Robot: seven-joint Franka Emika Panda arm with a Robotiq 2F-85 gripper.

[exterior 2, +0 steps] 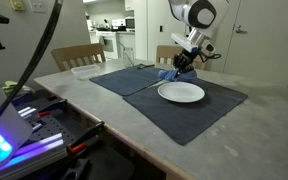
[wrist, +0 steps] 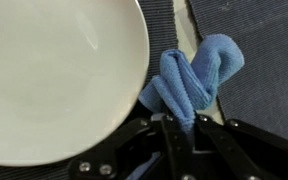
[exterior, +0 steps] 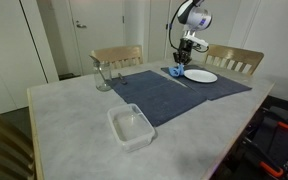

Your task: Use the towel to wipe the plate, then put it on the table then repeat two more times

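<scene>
In the wrist view the plate point(wrist: 54, 75) is cut off by the top and left edges, and the lower end of the towel point(wrist: 192, 80) is hidden between the fingers of the gripper point(wrist: 184, 122). In an exterior view the towel point(exterior: 175, 71) is shown too small for its folds to be told.

bench point(exterior: 74, 120): rectangular top was pale grey and marbled | dark-blue mat point(exterior: 169, 95): lay flat across the far half of the bench | clear plastic container point(exterior: 131, 127): sat on bare marble just beside the mat's near corner | clear glass vessel point(exterior: 103, 78): stood upright on bare marble at another mat corner
</scene>
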